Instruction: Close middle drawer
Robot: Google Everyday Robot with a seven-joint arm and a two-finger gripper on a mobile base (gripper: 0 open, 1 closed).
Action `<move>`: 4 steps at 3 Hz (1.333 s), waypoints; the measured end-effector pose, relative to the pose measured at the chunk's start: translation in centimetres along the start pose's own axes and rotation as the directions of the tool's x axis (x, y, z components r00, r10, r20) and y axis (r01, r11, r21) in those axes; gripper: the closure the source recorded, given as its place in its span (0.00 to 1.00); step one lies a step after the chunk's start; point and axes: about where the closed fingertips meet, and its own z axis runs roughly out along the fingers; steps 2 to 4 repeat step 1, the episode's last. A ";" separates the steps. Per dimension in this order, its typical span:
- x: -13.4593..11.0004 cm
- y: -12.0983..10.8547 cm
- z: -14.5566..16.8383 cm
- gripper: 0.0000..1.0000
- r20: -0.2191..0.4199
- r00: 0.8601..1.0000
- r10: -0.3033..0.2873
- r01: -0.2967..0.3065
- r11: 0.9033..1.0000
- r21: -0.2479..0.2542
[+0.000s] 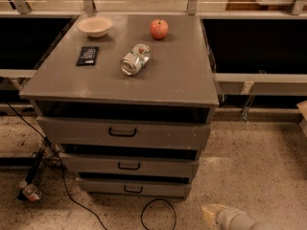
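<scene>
Speckled stone floor runs under a grey cabinet that stands between two dark low bays. On its flat top sit a bowl, an apple, a can tipped on its side and a small black gadget, all well back from the front edge, so I judge a push on the drawers below need not disturb them.

Three drawer fronts stack beneath. The top drawer is the tallest, the bottom drawer the lowest, and the middle drawer lies between them, its little black handle centred on the front. A dark strip shows above each front. From this high angle I cannot say whether the middle one stands proud of the frame or sits fully home.

My claw is low at the bottom edge, near the floor, right of the cabinet and well apart from every drawer. It holds nothing. Only its pale tip and a stub of grey arm show, the rest is cut off, and I cannot tell how far it is open.

A black cable loops on the floor in front of the cabinet, near my path to the drawer front. Something small lies at the left by more cord, too dim to name.
</scene>
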 end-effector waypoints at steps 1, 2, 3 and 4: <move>0.8 -1.2 -1.0 0.75 0.010 0.999 0.030 -0.031 0.999 0.028; 0.8 -1.2 -1.0 0.75 0.010 0.999 0.030 -0.031 0.999 0.028; 0.8 -1.2 -1.0 0.75 0.010 0.999 0.030 -0.031 0.999 0.028; 0.8 -1.2 -1.0 0.75 0.010 0.999 0.030 -0.031 0.999 0.028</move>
